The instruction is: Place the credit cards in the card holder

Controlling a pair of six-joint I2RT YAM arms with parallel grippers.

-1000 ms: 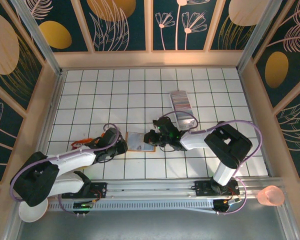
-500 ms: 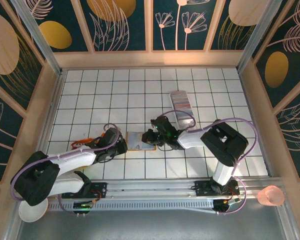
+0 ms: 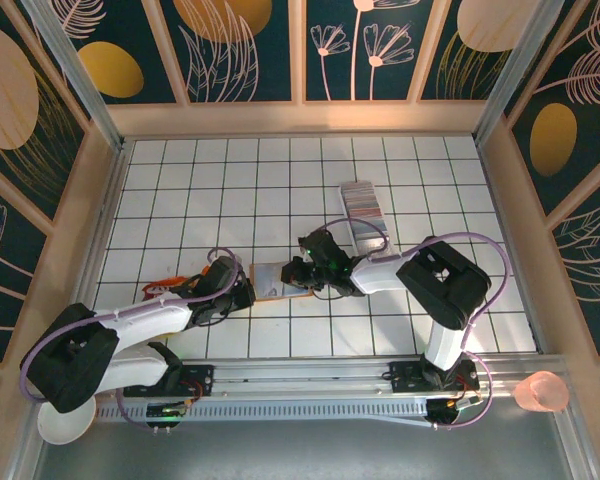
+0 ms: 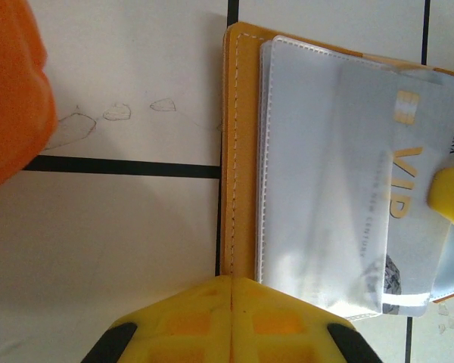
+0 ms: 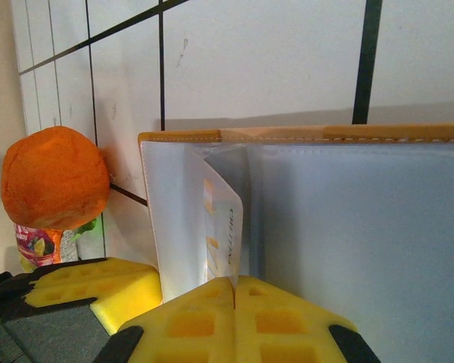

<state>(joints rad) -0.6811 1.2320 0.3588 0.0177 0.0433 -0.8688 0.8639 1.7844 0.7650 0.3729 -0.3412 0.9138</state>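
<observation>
The card holder [image 3: 275, 282] lies open on the white tiles, tan leather rim [image 4: 238, 151] around pale clear sleeves. My left gripper [image 4: 232, 281] is shut, its tips meeting on the holder's tan edge. My right gripper [image 5: 233, 281] is shut on a white credit card [image 5: 225, 219] with gold VIP lettering. That card [image 4: 393, 189] sits partly inside a clear sleeve. In the top view the left gripper [image 3: 242, 293] and right gripper [image 3: 298, 272] flank the holder. More credit cards [image 3: 360, 198] stand on edge in a row further back.
An orange ball-like thing [image 5: 54, 187] lies close to the holder's left side, also in the left wrist view as an orange lump [image 4: 11, 98]. A pink cup [image 3: 540, 392] and a white bowl [image 3: 65, 425] sit off the tiled floor near the front.
The right gripper has pushed left with the card, further over the holder. The left jaws have closed the last bit at the holder's edge.
</observation>
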